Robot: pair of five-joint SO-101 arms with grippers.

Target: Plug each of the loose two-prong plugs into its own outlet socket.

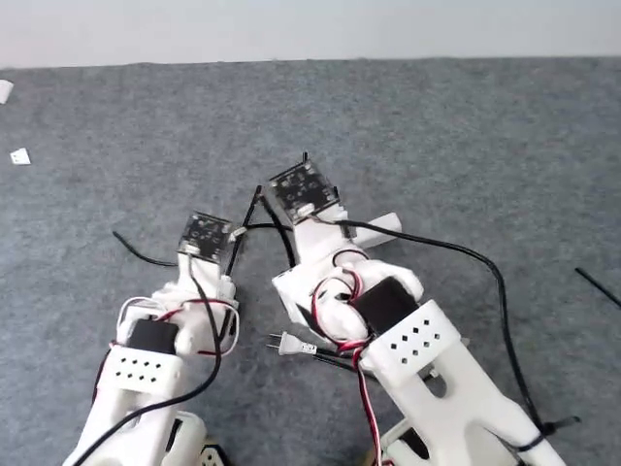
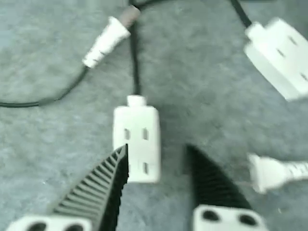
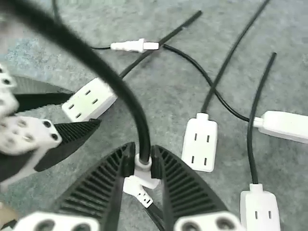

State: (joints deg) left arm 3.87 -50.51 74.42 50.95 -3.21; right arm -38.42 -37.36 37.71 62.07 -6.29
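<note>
Trouble is likeliest on the crowded patch of table (image 1: 456, 126) around the outlet socket (image 2: 137, 139) lying at the mouth of your left end effector (image 2: 156, 151). That end effector stands open, with the socket's free end between its fingers but not gripped, so nothing pins the socket. I judge a push from a plug would slide it over the table rather than seat. Your right end effector (image 3: 143, 151), just beside that socket, is clamped on a two-prong plug (image 3: 140, 179) close to where its cord (image 3: 103, 74) leaves the body. The thick cord arcs up out of the jaws, and its pull could twist the plug in your grip or sweep across the socket. Other sockets (image 3: 199, 142) lie near the socket, beyond the right end effector, and their cords are easy to snag. The socket lies flat, slots facing up, long axis running from its cord end toward the left end effector. The held plug's long axis looks steep, cord end up, prong end tilted down toward the table. Its prongs are too small to read, so check their line against the slots before you press.
</note>
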